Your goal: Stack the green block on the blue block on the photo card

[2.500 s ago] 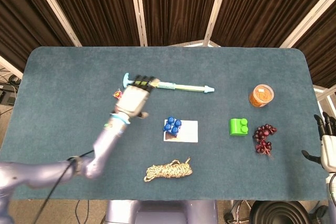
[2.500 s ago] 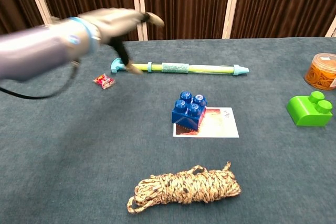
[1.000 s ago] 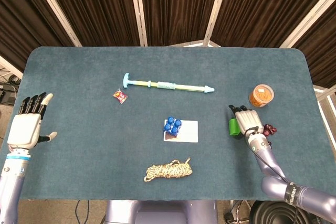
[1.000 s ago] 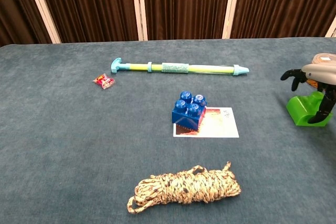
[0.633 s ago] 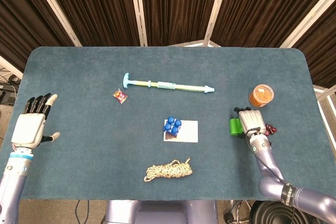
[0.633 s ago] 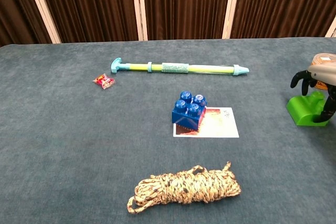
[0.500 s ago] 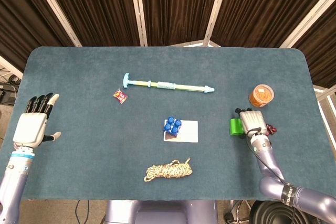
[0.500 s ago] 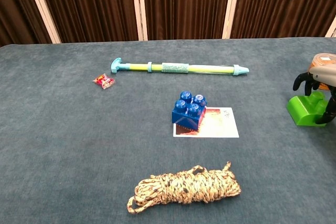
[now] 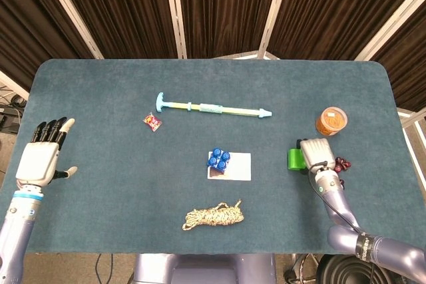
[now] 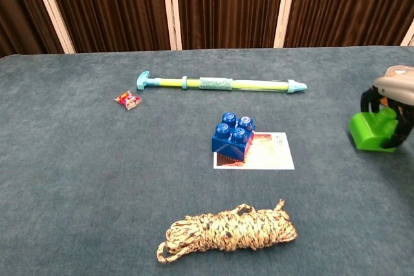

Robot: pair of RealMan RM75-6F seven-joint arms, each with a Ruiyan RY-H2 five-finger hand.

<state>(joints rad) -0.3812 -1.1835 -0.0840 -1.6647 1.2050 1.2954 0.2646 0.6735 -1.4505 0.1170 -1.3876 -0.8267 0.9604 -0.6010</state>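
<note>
The green block [image 9: 294,158] [image 10: 369,132] is at the right side of the table, and my right hand [image 9: 317,153] [image 10: 394,104] grips it from the right, fingers curled down over its far side. On the left end of the white photo card [image 9: 238,167] [image 10: 270,152], at the table's middle, stands the blue block [image 9: 218,159] [image 10: 233,136], studs up. My left hand [image 9: 40,159] hovers open, fingers spread, over the table's left edge; only the head view shows it.
A long light-blue and yellow pump toy [image 9: 213,108] [image 10: 220,83] lies behind the card, with a small red candy [image 9: 152,122] [image 10: 128,99] to its left. A coiled rope [image 9: 213,215] [image 10: 226,231] lies in front. An orange jar [image 9: 331,121] and dark grapes [image 9: 343,163] flank my right hand.
My left arm pulled back from the pump toy to the left edge. My right hand came in, closed over the green block and has shifted it slightly left.
</note>
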